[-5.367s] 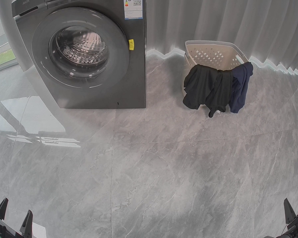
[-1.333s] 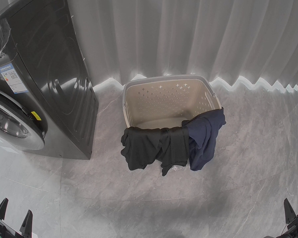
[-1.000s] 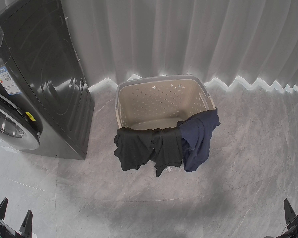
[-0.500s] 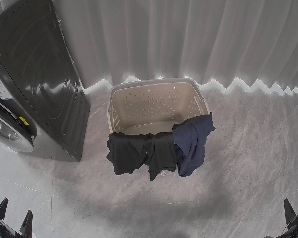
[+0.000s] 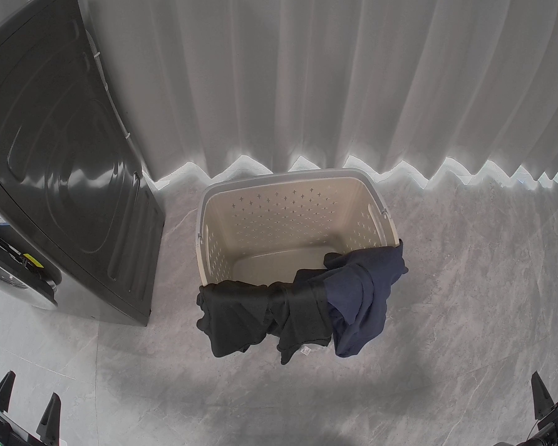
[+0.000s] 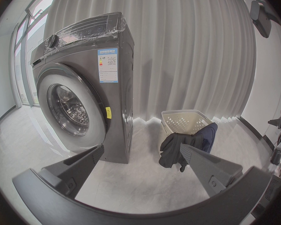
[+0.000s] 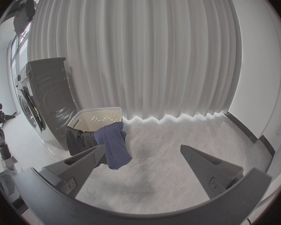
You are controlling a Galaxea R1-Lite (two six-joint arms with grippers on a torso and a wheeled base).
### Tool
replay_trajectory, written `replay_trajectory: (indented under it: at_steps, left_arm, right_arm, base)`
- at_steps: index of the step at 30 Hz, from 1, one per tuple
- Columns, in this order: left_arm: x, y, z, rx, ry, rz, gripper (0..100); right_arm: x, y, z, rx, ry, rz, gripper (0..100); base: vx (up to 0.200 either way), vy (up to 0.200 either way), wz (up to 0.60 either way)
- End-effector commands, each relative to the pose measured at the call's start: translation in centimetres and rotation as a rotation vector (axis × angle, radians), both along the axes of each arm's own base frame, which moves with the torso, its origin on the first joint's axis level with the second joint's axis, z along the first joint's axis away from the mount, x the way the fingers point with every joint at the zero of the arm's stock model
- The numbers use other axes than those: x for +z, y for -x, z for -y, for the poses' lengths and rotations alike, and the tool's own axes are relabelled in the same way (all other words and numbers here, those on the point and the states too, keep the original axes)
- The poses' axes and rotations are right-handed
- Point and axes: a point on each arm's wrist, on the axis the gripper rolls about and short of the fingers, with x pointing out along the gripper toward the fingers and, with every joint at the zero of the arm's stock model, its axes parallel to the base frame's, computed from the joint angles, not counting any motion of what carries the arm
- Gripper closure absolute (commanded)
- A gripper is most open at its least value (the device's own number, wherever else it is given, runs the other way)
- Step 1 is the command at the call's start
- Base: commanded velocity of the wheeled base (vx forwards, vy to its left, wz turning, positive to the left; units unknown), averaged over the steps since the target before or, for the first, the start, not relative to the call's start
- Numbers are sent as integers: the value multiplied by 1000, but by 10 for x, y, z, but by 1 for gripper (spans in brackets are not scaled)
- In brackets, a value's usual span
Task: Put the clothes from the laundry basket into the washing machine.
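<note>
Jaws wide open and empty on left gripper (image 5: 31, 386) and right gripper (image 7: 142, 147), down in the bottom corners. Clothes next: black shirt (image 5: 254, 317) and navy top (image 5: 363, 298) slung over the basket (image 5: 291, 178) near rim, mid-frame, probably for an easy pinch. Washing machine (image 5: 56, 156) at left edge, curtain (image 5: 353, 63) behind.

**Grey tiled floor (image 5: 465, 317), two items**

The washing machine (image 5: 62, 174) stands toward the left edge. The laundry basket (image 5: 291, 212) sits near it on the right, not touching. Both are close to the back edge, where a curtain (image 5: 353, 63) hangs.
</note>
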Motion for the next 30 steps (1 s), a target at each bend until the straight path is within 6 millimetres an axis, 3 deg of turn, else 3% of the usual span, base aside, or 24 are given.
replay_trajectory:
  at_steps: [1, 21, 30]
  left_arm:
    - [-5, 0, 0, 0, 0, -1, 0]
    - [-5, 0, 0, 0, 3, -1, 0]
    - [-5, 0, 0, 0, 3, -1, 0]
  right_arm:
    - [-5, 0, 0, 0, 0, -1, 0]
    - [-5, 0, 0, 0, 0, -1, 0]
    - [-5, 0, 0, 0, 0, -1, 0]
  base:
    - [200, 0, 0]
    - [200, 0, 0]
    - [0, 0, 0]
